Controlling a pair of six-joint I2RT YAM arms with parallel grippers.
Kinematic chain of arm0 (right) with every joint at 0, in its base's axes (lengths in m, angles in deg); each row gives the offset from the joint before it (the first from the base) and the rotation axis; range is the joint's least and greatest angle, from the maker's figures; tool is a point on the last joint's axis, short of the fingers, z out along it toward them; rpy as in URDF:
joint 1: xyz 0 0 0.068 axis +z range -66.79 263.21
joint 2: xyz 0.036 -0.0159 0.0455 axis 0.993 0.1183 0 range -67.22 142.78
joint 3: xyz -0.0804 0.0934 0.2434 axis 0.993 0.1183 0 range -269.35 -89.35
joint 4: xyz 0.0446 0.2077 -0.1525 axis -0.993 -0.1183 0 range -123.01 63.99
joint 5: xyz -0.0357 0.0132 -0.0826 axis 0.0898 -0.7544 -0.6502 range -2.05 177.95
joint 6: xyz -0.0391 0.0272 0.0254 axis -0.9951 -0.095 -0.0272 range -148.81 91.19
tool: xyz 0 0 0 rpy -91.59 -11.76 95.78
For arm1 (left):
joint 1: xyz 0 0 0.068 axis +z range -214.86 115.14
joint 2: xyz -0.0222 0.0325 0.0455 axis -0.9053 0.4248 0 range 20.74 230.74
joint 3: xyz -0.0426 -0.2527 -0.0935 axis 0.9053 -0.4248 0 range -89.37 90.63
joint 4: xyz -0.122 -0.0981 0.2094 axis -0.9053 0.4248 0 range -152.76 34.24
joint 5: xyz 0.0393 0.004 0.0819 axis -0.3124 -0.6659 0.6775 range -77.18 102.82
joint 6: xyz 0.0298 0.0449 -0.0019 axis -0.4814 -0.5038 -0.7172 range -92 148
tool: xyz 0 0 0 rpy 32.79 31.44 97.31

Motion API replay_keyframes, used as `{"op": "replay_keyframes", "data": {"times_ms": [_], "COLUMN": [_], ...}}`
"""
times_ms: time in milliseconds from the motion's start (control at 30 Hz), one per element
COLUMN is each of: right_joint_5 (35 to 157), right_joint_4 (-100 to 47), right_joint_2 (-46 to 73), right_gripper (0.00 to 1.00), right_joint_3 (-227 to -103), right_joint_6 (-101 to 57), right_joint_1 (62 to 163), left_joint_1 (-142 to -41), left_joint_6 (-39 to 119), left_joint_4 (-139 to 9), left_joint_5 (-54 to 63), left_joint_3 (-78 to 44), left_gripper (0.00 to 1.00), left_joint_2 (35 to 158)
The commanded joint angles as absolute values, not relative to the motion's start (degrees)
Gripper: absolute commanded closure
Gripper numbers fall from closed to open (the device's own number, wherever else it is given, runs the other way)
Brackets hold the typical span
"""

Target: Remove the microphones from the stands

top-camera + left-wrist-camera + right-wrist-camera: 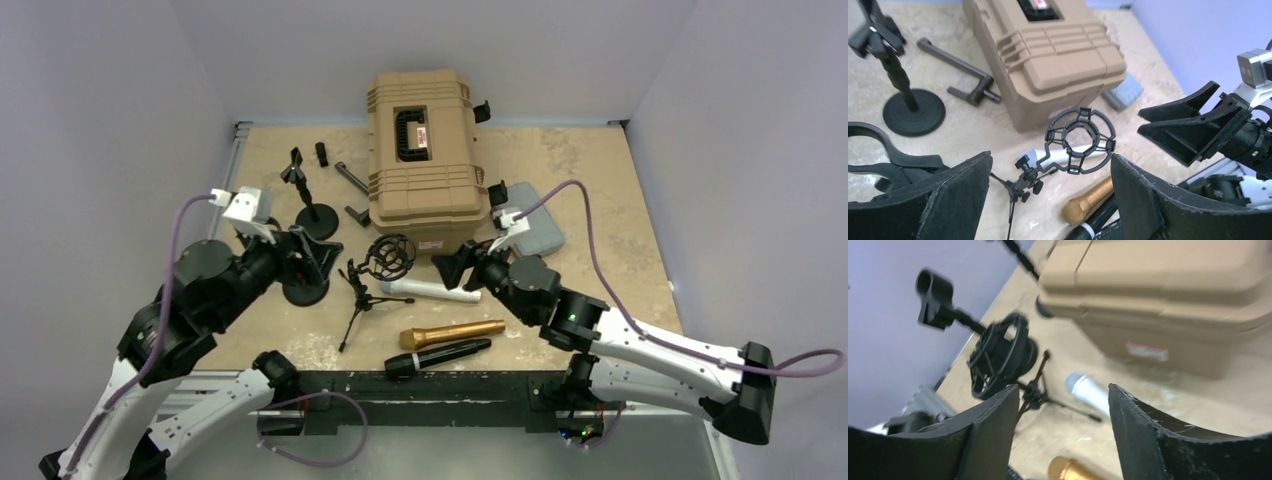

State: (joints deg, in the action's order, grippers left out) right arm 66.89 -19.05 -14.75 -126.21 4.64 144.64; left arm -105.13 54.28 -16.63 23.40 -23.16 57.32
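White microphone lies flat on the bench, just right of the tripod stand and near the front of the tan case; the shock mount on the stand reads as an empty ring, so we judge the lift-out done and the step in hand a clean withdrawal; left fingers spread wide, nothing between them; right fingers also spread and empty, well above the microphone; we would back each arm straight off, clear of the tripod legs, and not nudge the round body into rolling; tan case is shut, contents unseen; grey case to its right is also closed, and we cannot tell what it holds.
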Motion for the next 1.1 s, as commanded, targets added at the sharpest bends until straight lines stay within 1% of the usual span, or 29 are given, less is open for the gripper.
{"op": "replay_keyframes", "data": {"times_ms": [0, 67, 200, 433, 600, 833, 867, 933, 967, 1067], "right_joint_5": [49.6, 45.3, 36.6, 27.7, 27.1, 28.3, 28.7, 31.5, 30.7, 29.2], "right_joint_4": [-30.2, -33.0, -36.0, -37.5, -36.7, -33.9, -33.5, -31.9, -30.0, -36.2], "right_joint_2": [-21.4, -23.7, -27.1, -30.5, -32.6, -35.7, -36.2, -37.7, -37.9, -36.8], "right_gripper": [0.31, 0.27, 0.25, 0.21, 0.18, 0.14, 0.13, 0.02, 0.01, 0.01], "right_joint_3": [-134.8, -138.6, -144.2, -152.4, -154.9, -153.7, -153.4, -151.9, -151.1, -153.8], "right_joint_6": [-5.0, -7.7, -13.2, -20.8, -23.2, -24.1, -23.6, -23.7, -25.3, -21.6], "right_joint_1": [144.5, 144.5, 144.5, 144.5, 144.4, 144.5, 144.4, 144.5, 144.5, 144.5], "left_joint_1": [-105.1, -105.1, -105.1, -105.1, -105.1, -105.2, -105.2, -105.1, -105.1, -105.1], "left_joint_6": [51.3, 50.1, 46.9, 42.2, 40.7, 40.1, 40.0, 39.8, 39.8, 39.9], "left_joint_4": [-18.9, -19.3, -21.1, -23.1, -23.2, -22.7, -22.9, -23.2, -23.1, -23.2], "left_joint_5": [27.1, 28.5, 30.9, 36.6, 39.5, 40.9, 40.8, 40.6, 40.5, 39.8], "left_joint_3": [-18.4, -17.4, -16.3, -15.8, -15.5, -15.5, -15.7, -15.5, -15.3, -15.1], "left_gripper": [0.14, 0.14, 0.14, 0.14, 0.14, 0.14, 0.14, 0.14, 0.14, 0.14], "left_joint_2": [53.1, 51.4, 48.0, 42.8, 41.1, 40.9, 40.9, 41.4, 41.7, 42.2]}}
